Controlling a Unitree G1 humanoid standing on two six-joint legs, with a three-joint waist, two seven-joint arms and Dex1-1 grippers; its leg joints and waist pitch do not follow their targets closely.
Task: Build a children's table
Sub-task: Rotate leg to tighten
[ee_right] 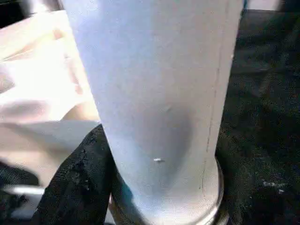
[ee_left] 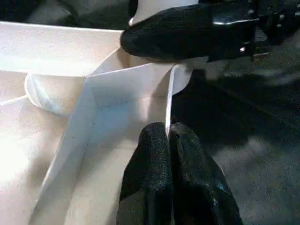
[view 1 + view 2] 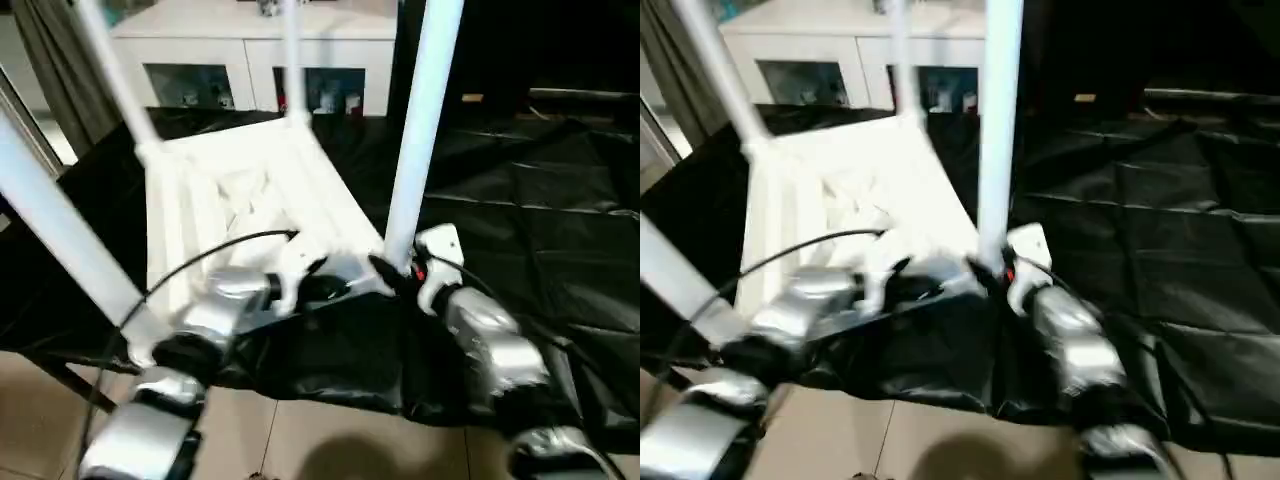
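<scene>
Lacking legible writing: upturned children's table, cabinet behind.

Dim room, motion-blurred head views, glare on white plastic

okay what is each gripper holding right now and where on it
Left gripper: shut on the table top's thin rim. Right gripper: around the near leg at its base, beside the corner socket.
</scene>
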